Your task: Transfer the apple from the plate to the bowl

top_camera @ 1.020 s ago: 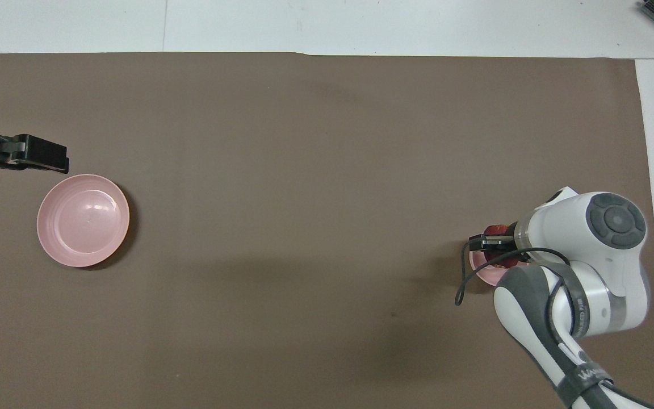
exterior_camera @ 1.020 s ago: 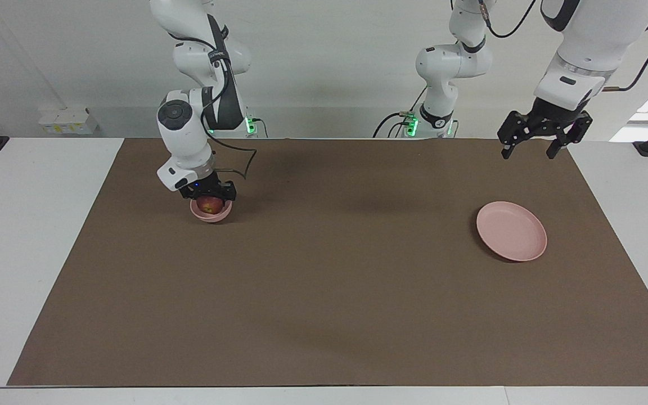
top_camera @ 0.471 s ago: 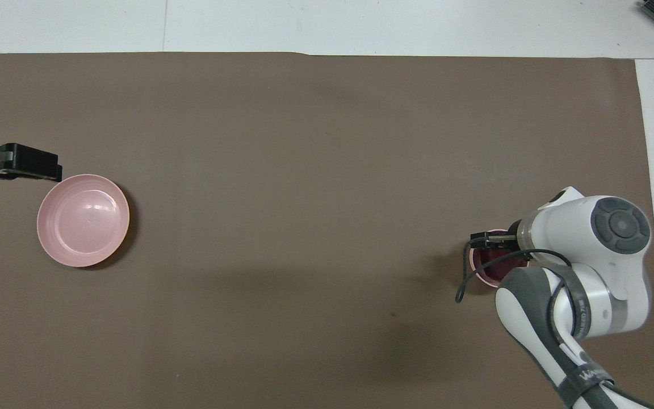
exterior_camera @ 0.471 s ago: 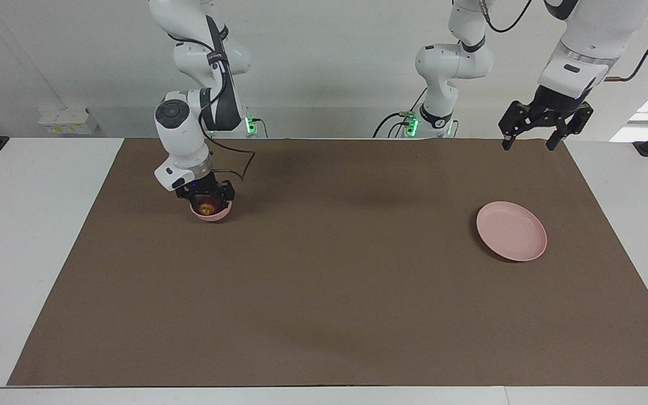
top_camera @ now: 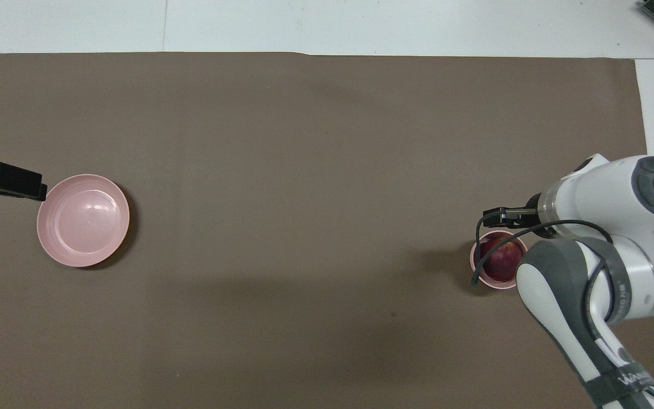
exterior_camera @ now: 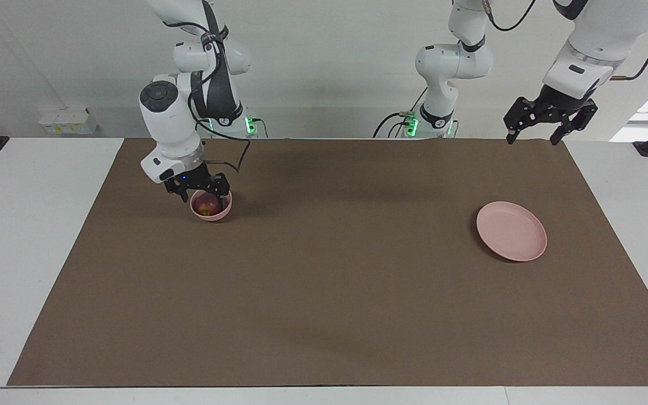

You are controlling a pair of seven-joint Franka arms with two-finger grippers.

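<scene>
Sitting in the small, deep, pale pink matte bowl [exterior_camera: 211, 207], we find the small round dark red apple [exterior_camera: 207, 205], a yellowish patch showing near its stem. We note the bowl stands on the brown mat [exterior_camera: 335, 281] that covers the white tabletop [exterior_camera: 31, 236], toward the right arm's end. The right gripper [exterior_camera: 197, 191] hangs just above the bowl's rim, its fingers [exterior_camera: 183, 195] spread and released, clear of the apple. In the overhead view the apple [top_camera: 500, 258] shows in the bowl [top_camera: 477, 267] beside the right arm's white wrist.

We see the wide, shallow pale pink plate [exterior_camera: 511, 230] well apart, toward the left arm's end. The left gripper [exterior_camera: 533, 130] waits high over the mat's left end, by the plate, fingers [exterior_camera: 511, 135] open, holding nothing.
</scene>
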